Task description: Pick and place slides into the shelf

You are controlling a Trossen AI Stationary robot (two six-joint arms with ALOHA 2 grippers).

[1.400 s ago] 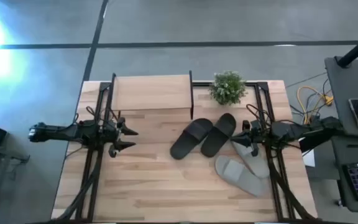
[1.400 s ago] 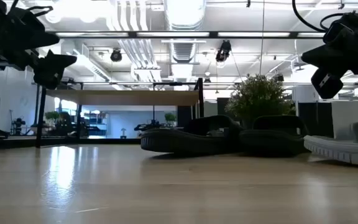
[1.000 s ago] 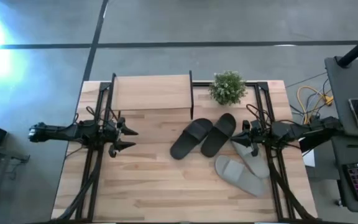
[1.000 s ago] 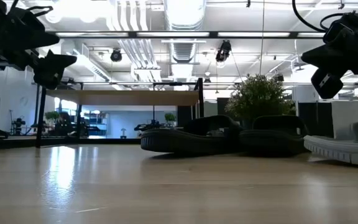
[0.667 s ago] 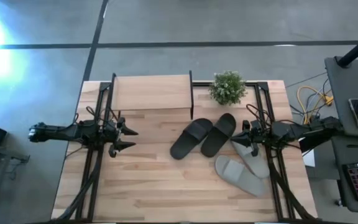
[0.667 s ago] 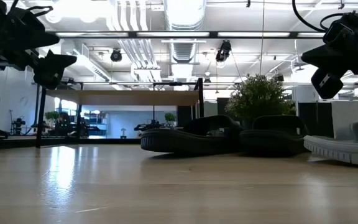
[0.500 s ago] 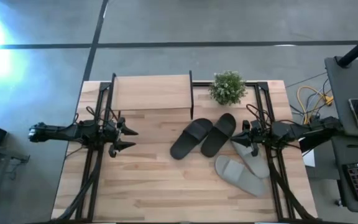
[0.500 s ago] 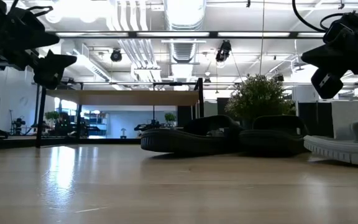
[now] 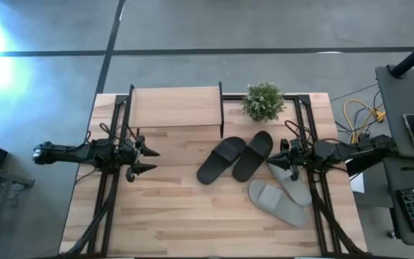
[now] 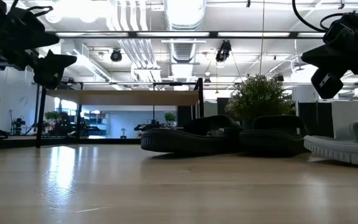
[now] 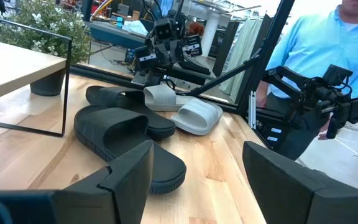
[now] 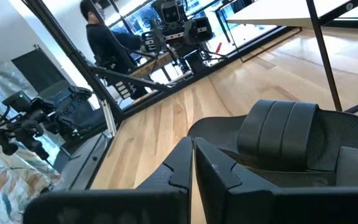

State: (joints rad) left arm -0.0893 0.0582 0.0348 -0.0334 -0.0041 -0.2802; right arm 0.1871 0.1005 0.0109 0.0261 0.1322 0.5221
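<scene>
Wooden table (image 9: 185, 223) carries the shelf (image 9: 176, 106) at its far edge, with the black slides (image 9: 234, 158) and grey slides (image 9: 282, 193) lying right of centre. My left gripper (image 9: 144, 159) hovers partly open over the table's left side; my right gripper (image 9: 281, 155) hovers pinched together just beside the grey pair.
</scene>
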